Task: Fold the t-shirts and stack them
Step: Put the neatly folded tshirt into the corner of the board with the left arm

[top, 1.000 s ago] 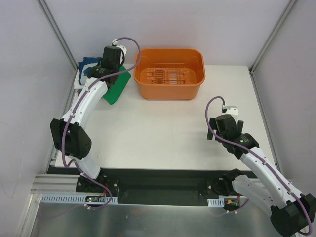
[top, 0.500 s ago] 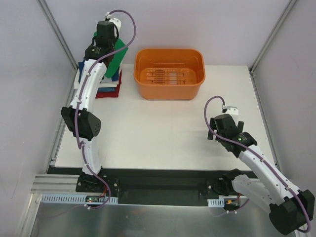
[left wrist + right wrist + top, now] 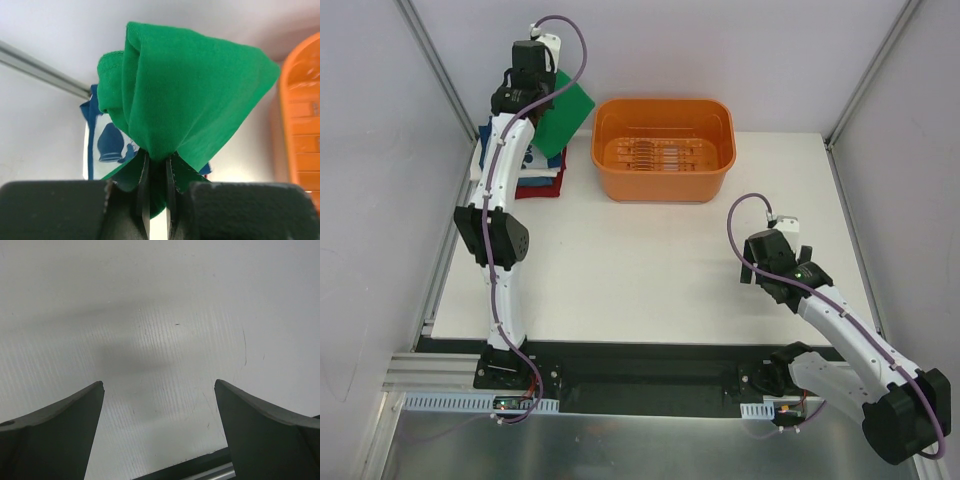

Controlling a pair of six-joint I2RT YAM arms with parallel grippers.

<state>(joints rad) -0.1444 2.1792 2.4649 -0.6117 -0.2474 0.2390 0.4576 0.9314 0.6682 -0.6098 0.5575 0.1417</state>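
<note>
My left gripper is shut on the folded bright green t-shirt and holds it raised above the stack of folded t-shirts at the far left of the table. In the left wrist view the green t-shirt hangs bunched from my pinched jaws, and the navy and white printed shirt on top of the stack shows below. A red shirt lies at the stack's bottom. My right gripper is open and empty over bare table at the right.
An orange plastic tub stands at the back centre, just right of the stack. Metal frame posts and grey walls close in the table's left, back and right sides.
My left arm has raised the already held green t-shirt a little and now holds it higher, over the stack. The right gripper has shifted slightly.
</note>
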